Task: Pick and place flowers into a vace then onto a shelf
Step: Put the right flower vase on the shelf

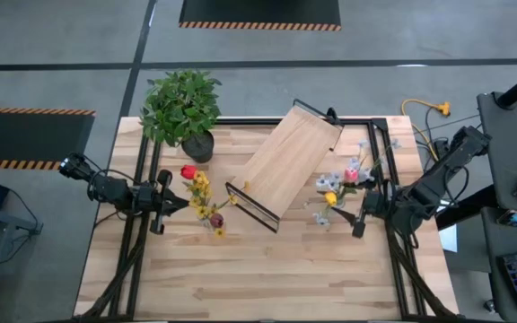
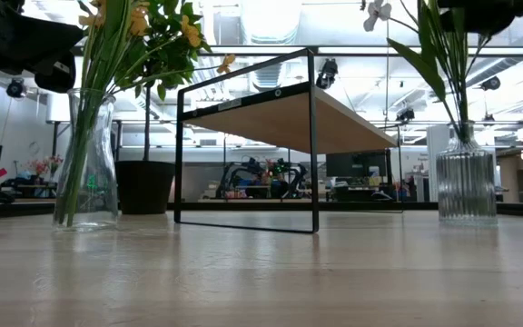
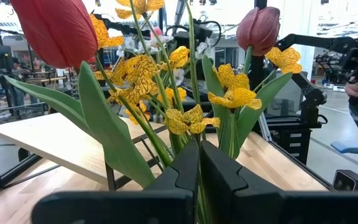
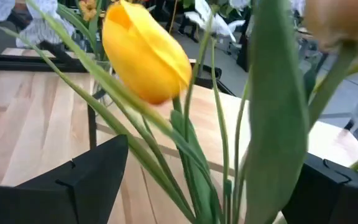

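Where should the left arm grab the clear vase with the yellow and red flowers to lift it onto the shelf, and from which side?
Probably at the narrowing glass neck of the vase, just under the rim, coming in level from the left arm's side. The blossoms and leaves spread above the mouth, blocking a top approach. The left gripper looks shut on nothing, so it would have to open first.

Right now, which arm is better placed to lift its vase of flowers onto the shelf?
Right, probably. The left gripper is shut and empty, in front of its flowers. The right gripper is open around its flowers. Both vases stand beside the shelf.
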### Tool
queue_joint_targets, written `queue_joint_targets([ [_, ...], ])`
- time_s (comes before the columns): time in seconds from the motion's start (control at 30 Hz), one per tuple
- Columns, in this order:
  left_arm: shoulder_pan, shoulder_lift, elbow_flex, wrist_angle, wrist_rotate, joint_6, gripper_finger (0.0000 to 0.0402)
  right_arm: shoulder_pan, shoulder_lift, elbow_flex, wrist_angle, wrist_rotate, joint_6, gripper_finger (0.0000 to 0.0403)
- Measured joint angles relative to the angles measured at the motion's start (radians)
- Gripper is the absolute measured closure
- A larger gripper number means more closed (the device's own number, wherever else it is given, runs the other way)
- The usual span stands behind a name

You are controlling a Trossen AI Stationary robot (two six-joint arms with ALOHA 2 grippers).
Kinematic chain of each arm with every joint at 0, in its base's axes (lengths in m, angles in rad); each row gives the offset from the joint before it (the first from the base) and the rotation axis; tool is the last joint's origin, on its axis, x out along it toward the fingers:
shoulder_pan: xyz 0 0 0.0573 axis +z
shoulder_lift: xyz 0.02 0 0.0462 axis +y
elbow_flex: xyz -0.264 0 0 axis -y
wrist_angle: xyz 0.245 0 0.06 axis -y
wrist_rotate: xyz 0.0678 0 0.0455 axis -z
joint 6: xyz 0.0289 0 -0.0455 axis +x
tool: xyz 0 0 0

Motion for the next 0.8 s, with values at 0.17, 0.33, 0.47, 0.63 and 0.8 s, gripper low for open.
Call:
queue_joint_targets([
  [0.17, 0.000, 0.000, 0.000, 0.000, 0.000, 0.000, 0.0401, 0.000, 0.023, 0.037, -0.002, -0.003, -0.034, 0.0060],
  [0.33, 0.000, 0.000, 0.000, 0.000, 0.000, 0.000, 0.0402, 0.000, 0.030, 0.063, -0.003, 0.000, -0.060, 0.0060],
  [0.47, 0.000, 0.000, 0.000, 0.000, 0.000, 0.000, 0.0402, 0.000, 0.031, 0.060, -0.010, -0.001, -0.034, 0.0060],
  [0.63, 0.000, 0.000, 0.000, 0.000, 0.000, 0.000, 0.0402, 0.000, 0.032, 0.055, -0.121, -0.097, 0.116, 0.0060],
  [0.8, 0.000, 0.000, 0.000, 0.000, 0.000, 0.000, 0.0402, 0.000, 0.030, 0.055, -0.225, -0.190, 0.238, 0.0060],
])
